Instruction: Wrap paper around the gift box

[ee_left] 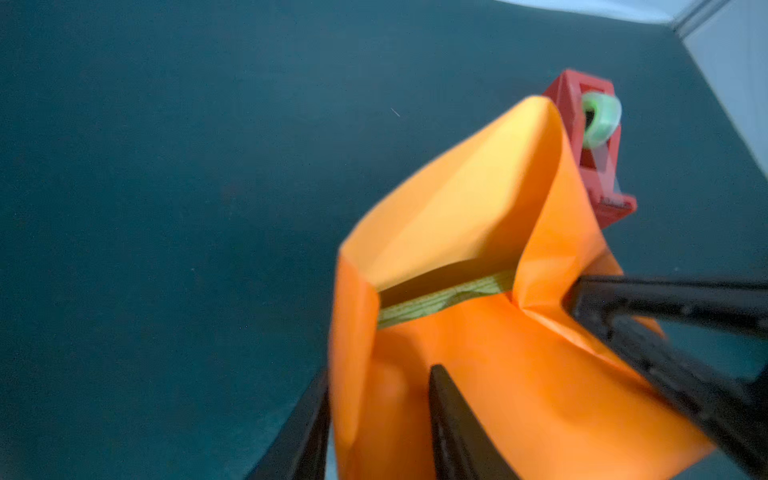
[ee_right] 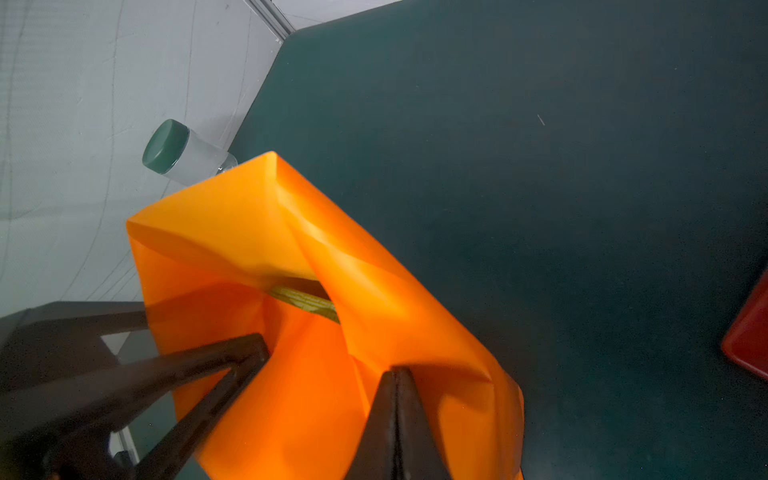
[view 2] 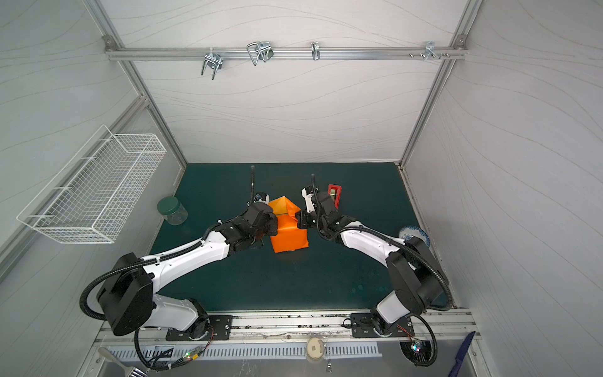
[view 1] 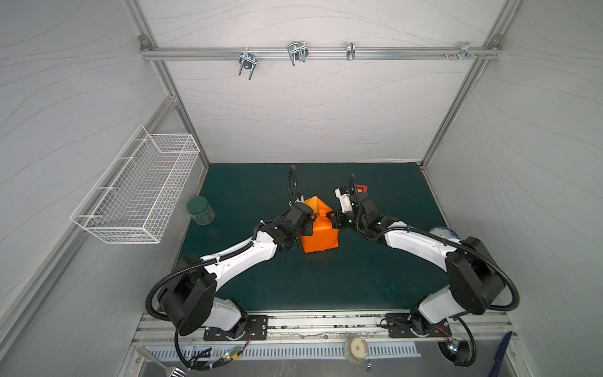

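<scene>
The orange paper [view 1: 318,228] [view 2: 288,233] is wrapped round the gift box in the middle of the mat, and its far end stands open and peaked. Only a strip of the olive-green gift box [ee_left: 449,299] [ee_right: 307,305] shows inside that open end. My left gripper [ee_left: 380,374] is at the parcel's left side, open, its jaws apart with a fold of paper between them. My right gripper [ee_right: 397,372] [view 2: 298,217] is at the right side, shut, with its tips against the paper's creased side flap.
A red tape dispenser [view 2: 334,194] [ee_left: 590,145] stands just behind the right wrist. A green-lidded clear jar [view 1: 200,210] [ee_right: 183,153] sits at the mat's left edge. A blue-and-white plate [view 2: 414,233] lies at the right edge. A white wire basket [view 1: 137,189] hangs on the left wall.
</scene>
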Robot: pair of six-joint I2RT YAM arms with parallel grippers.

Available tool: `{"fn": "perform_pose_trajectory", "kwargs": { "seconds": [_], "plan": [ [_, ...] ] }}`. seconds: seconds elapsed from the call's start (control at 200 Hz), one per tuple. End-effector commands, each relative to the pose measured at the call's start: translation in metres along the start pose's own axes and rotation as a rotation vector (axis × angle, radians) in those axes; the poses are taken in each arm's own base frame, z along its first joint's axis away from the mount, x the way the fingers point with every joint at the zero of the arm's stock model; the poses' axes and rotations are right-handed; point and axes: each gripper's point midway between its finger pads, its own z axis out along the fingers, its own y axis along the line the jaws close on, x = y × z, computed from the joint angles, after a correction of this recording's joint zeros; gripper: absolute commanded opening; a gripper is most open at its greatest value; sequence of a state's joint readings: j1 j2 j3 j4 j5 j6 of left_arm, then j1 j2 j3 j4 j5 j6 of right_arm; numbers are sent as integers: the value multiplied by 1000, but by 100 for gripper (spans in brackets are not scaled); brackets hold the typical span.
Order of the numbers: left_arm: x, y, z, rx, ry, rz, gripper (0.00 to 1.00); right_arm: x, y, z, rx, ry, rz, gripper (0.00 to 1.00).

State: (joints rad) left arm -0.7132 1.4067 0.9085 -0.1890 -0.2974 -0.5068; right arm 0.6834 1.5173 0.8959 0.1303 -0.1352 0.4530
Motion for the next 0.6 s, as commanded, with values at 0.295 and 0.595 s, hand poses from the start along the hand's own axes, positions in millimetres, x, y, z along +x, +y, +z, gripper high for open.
{"fn": "perform_pose_trajectory", "kwargs": {
  "seconds": [0.295, 0.595],
  "plan": [
    [-9, -25, 9, 77, 22, -91, 99, 46, -9, -7, 9, 73, 30, 6],
    [-9, -34, 18, 139, 55, -147, 99, 50, -9, -10, 2, 69, 29, 5]
  ]
}}
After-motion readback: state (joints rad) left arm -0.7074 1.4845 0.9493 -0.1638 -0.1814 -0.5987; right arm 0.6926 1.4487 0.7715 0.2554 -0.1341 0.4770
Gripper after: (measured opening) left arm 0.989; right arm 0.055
